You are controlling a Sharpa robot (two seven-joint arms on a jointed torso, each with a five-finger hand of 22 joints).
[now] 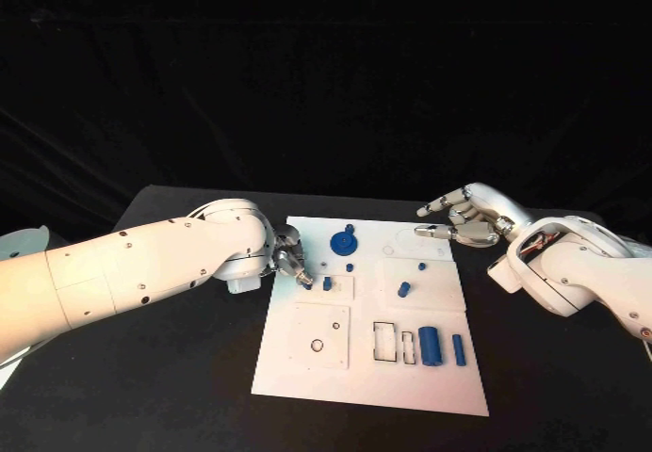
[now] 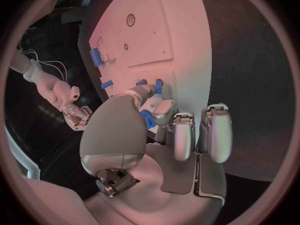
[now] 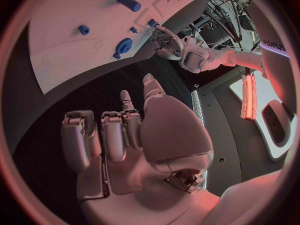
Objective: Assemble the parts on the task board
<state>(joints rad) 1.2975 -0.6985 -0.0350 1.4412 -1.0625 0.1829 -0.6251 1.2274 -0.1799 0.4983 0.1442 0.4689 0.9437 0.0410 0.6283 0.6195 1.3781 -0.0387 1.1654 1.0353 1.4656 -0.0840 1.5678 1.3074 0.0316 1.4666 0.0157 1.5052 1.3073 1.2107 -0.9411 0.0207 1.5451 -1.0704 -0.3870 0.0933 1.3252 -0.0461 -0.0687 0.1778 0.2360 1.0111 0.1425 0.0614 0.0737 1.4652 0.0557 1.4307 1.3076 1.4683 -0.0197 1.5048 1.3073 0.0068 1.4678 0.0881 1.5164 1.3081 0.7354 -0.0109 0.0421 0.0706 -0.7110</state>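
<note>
Pinching a small blue part (image 2: pixel 147 119) at task board's (image 1: pixel 313 363) 10 o'clock edge, left hand (image 1: pixel 289 262) grips; right hand (image 1: pixel 462 218) hovers empty, fingers apart, at 1 o'clock; blue cylinder (image 1: pixel 430 345) at 5.

Head camera looks down from above; 2 wrist cameras (close behind each palm) share the task board (image 1: pixel 369 320).

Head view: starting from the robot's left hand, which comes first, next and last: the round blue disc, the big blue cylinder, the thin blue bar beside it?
Measured from the left hand:
1. Round blue disc, just beyond the hand, at the board's far end.
2. Big blue cylinder, toward the board's near right corner.
3. Thin blue bar, right of the cylinder, by the board's right edge.
</note>
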